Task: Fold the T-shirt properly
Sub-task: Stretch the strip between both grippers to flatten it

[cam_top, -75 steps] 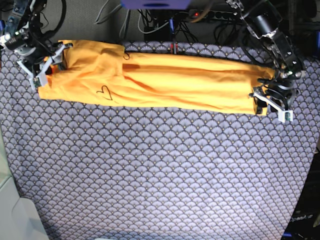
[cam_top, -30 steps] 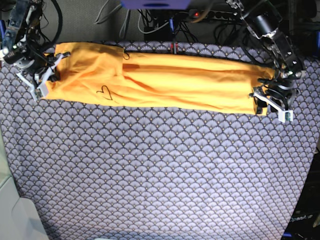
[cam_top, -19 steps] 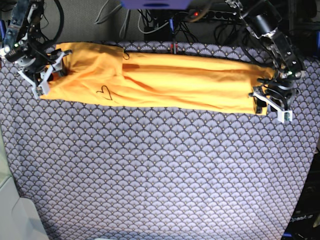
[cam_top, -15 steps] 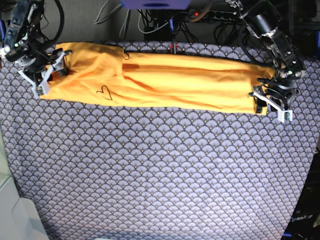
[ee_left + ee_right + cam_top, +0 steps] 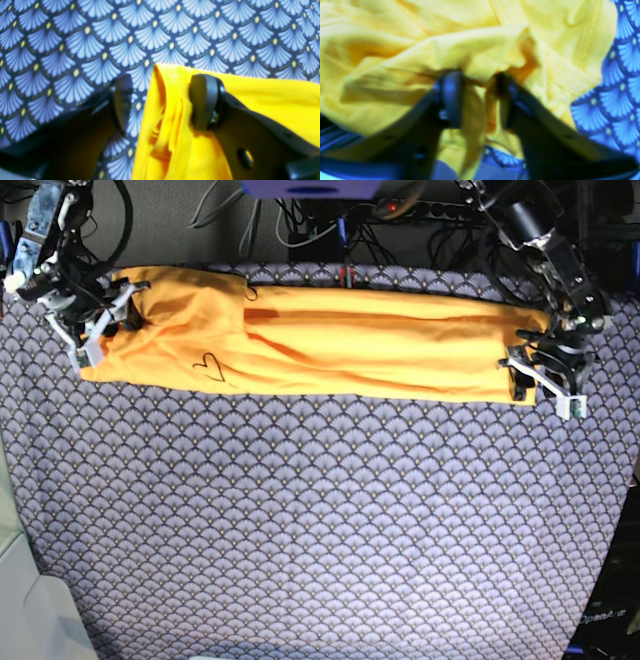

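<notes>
While both arms work at opposite ends of the garment, the scene reads as follows.

T-shirt: the T-shirt [image 5: 320, 345] lies folded into one long, narrow yellow-orange band across the far part of the scallop-patterned cloth [image 5: 320, 530], its length running side to side in the base view.

Heart mark: a small black heart outline [image 5: 208, 366] sits on the T-shirt's top surface, toward the end nearest the right gripper.

Right gripper: the right gripper [image 5: 478, 100] is at the T-shirt's end on the base view's left [image 5: 100, 325]. In the right wrist view its two dark fingers [image 5: 450, 97] stand a little apart with bunched yellow fabric gathered between them; the picture is blurred there, so I cannot tell whether the jaws actually pinch the fabric or only straddle it.

Left gripper: the left gripper [image 5: 162, 102] is at the T-shirt's opposite end, on the base view's right [image 5: 545, 375]. Its jaws stand partly open. One pad [image 5: 203, 100] rests against the top of the T-shirt's folded edge; the other pad [image 5: 122, 100] is off the T-shirt, over the patterned cloth, with a gap between it and the fabric. It grips nothing.

T-shirt edge at left gripper: the layered hem stands slightly raised between the pads, its folds showing as stacked yellow layers in the left wrist view.

Cloth: the scallop-patterned cloth covers the whole work surface beneath the T-shirt and shows blue-grey fans with pale dots.

Background: cables [image 5: 330, 220] run along the surface beyond the T-shirt's far long edge.
</notes>
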`<act>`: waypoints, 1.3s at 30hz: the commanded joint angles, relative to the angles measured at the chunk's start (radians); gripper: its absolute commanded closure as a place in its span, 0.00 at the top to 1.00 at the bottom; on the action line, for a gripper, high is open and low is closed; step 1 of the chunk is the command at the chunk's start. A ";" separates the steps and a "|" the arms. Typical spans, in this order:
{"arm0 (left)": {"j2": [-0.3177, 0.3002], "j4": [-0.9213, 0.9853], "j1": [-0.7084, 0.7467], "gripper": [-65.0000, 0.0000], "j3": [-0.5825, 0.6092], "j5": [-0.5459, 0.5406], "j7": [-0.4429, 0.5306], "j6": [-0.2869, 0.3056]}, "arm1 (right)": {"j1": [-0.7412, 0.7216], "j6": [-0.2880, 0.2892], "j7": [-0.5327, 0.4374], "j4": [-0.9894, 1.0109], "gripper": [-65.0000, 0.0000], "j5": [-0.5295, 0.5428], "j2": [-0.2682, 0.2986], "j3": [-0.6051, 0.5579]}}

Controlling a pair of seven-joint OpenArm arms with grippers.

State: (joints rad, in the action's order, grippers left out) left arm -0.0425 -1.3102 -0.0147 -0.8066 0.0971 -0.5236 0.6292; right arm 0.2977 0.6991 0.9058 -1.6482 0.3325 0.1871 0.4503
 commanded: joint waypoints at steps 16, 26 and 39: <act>-0.010 -0.013 -0.003 0.55 -0.003 0.019 -0.028 -0.006 | -0.007 -0.001 0.031 -0.172 0.00 -0.019 0.012 0.006; -0.013 -0.013 -0.003 0.55 -0.003 0.019 -0.028 -0.006 | -0.087 -0.001 0.078 -0.168 0.00 -0.020 0.030 0.008; -0.013 -0.013 -0.001 0.55 -0.003 0.019 -0.026 -0.004 | -0.088 -0.001 0.143 -0.165 0.00 -0.020 0.051 0.008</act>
State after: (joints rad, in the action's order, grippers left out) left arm -0.0467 -1.3121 -0.0143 -0.8078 0.0978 -0.5316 0.6323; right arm 0.2169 0.7021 1.0565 -1.7996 0.3058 0.2253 0.4530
